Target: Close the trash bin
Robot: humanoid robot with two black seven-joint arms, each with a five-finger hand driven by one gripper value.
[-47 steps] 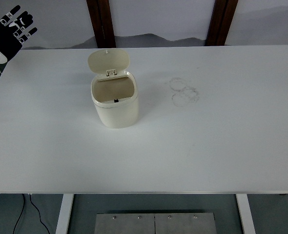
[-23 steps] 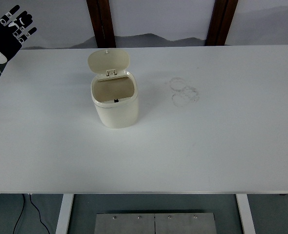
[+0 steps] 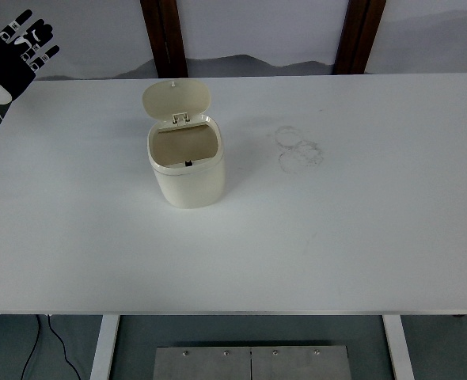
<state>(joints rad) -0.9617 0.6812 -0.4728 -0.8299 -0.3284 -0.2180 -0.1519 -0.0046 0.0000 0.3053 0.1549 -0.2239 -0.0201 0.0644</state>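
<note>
Trash bin | cream, upright | lid raised | white table

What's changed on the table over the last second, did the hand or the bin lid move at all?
Nothing visibly changed. The left hand hangs at the table's far left corner with its fingers spread, holding nothing, well away from the trash bin. The lid stands upright and open at the bin's back edge, and the bin sits where it was on the white table.
</note>
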